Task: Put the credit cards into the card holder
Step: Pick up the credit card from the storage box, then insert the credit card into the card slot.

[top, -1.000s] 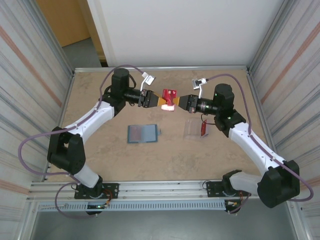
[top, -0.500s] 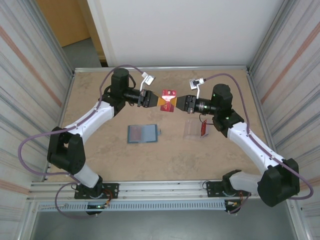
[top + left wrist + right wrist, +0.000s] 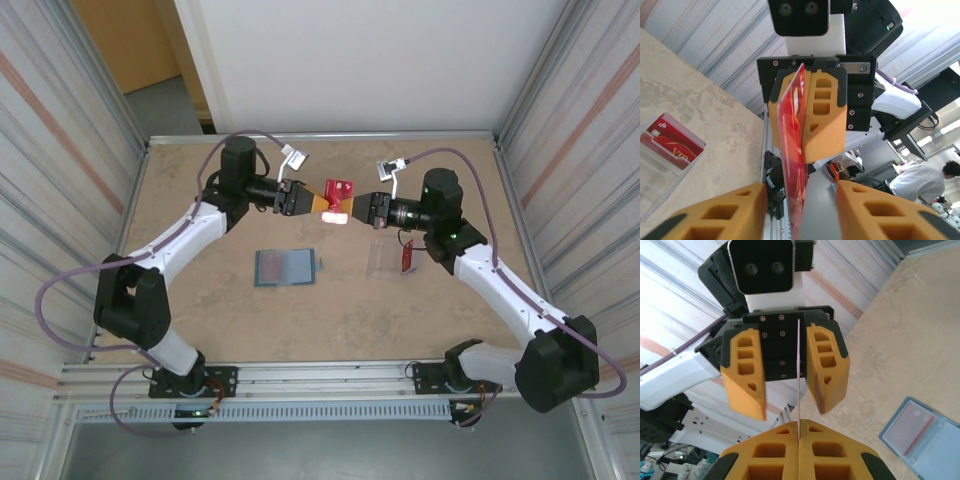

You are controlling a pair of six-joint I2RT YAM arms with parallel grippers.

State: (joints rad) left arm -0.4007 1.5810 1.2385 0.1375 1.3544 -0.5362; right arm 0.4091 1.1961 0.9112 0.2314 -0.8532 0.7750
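A red credit card [image 3: 338,189] hangs in the air between the two grippers over the far middle of the table. My right gripper [image 3: 356,207] is shut on one end of it; in the right wrist view the card [image 3: 798,380] shows as a thin edge rising from my closed fingers [image 3: 835,450]. My left gripper [image 3: 800,200] stands open around the card's other end, a finger on each side, not pinching. The card holder [image 3: 286,266], a teal-blue wallet, lies open and flat on the table nearer the arm bases, and in the right wrist view [image 3: 925,435] a thin red stripe crosses its inside.
A clear plastic case [image 3: 385,257] lies under the right forearm with another red card [image 3: 407,255] at its right side; the case and that card [image 3: 670,145] show low left in the left wrist view. Metal rails edge the table [image 3: 200,320].
The right arm has eased slightly left toward the left gripper, narrowing the gap. The card stays raised between the two grippers. The wallet and the case have not moved.
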